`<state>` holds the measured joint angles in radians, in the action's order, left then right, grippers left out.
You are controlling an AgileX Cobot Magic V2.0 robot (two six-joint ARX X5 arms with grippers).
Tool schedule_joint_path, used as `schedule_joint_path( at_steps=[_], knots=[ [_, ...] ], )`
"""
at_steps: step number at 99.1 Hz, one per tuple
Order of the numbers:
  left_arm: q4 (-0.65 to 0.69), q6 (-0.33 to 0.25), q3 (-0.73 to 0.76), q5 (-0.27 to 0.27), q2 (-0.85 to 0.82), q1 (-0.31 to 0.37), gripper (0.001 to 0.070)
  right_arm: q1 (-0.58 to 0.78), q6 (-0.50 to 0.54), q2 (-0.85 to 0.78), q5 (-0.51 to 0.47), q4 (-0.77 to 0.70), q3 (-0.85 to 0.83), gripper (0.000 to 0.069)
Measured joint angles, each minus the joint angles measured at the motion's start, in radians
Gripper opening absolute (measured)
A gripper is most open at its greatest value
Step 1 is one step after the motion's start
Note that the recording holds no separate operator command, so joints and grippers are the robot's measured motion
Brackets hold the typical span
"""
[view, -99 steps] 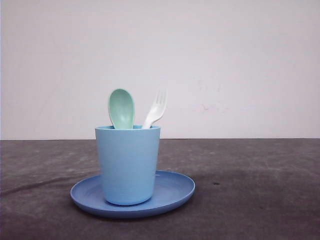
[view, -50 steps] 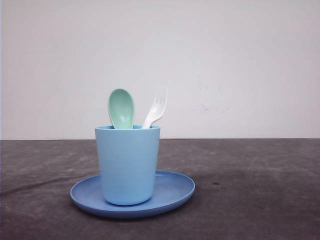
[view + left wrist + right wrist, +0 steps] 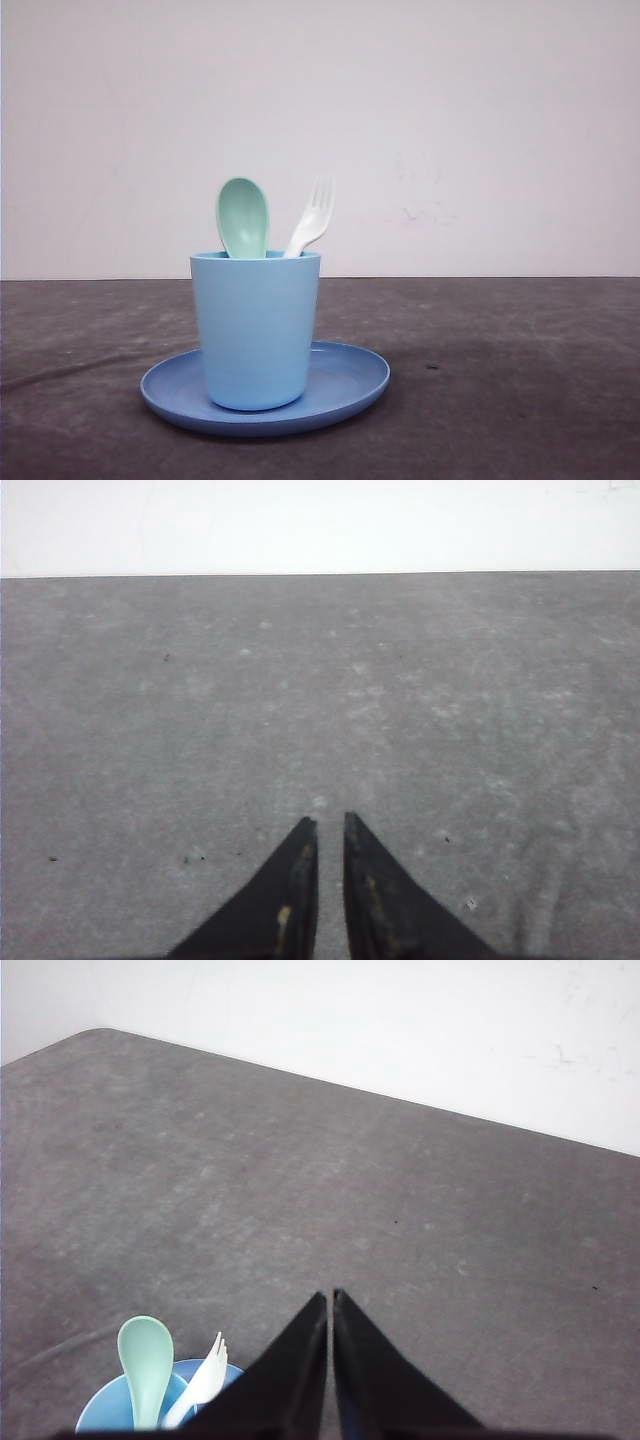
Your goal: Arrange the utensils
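Inside the cup (image 3: 256, 330), the spoon (image 3: 243, 217) and fork (image 3: 312, 218) are stood handle-down, near-upright; the right tool (image 3: 331, 1300), closed and empty, is judged nearer than the closed left tool (image 3: 330, 825).

A dark grey table (image 3: 520, 400), mottled and faintly scuffed, runs to a plain white wall (image 3: 480, 120) on the far side. The wall carries faint marks right of centre, possibly smudges. Light is soft and even.
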<state>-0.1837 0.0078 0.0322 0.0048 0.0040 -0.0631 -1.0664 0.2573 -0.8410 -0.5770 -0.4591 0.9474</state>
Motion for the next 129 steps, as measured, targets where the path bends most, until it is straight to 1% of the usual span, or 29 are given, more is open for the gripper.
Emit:
schedule_joint_path(
  at_steps=[58, 69, 77, 89, 97, 107, 121, 129],
  knots=[
    [0.000, 0.000, 0.000, 0.000, 0.000, 0.000, 0.0022, 0.000, 0.000, 0.000, 0.000, 0.000, 0.000, 0.0009],
    [0.000, 0.000, 0.000, 0.000, 0.000, 0.000, 0.0022, 0.008, -0.027, 0.000, -0.021, 0.010, 0.000, 0.0009],
    [0.000, 0.000, 0.000, 0.000, 0.000, 0.000, 0.0022, 0.042, -0.056, 0.000, -0.021, 0.057, 0.000, 0.0009],
    [0.000, 0.000, 0.000, 0.000, 0.000, 0.000, 0.0022, 0.166, -0.116, 0.000, 0.012, 0.117, 0.000, 0.0009],
    [0.000, 0.000, 0.000, 0.000, 0.000, 0.000, 0.0022, 0.296, -0.146, 0.005, 0.068, 0.120, 0.000, 0.0009],
    [0.000, 0.000, 0.000, 0.000, 0.000, 0.000, 0.0022, 0.477, -0.171, 0.015, 0.173, 0.120, 0.000, 0.0009],
    [0.000, 0.000, 0.000, 0.000, 0.000, 0.000, 0.0022, 0.743, -0.205, 0.037, 0.354, 0.126, -0.003, 0.0009],
    [0.000, 0.000, 0.000, 0.000, 0.000, 0.000, 0.0022, 0.868, -0.220, 0.064, 0.414, 0.164, -0.032, 0.0009]
  ],
)
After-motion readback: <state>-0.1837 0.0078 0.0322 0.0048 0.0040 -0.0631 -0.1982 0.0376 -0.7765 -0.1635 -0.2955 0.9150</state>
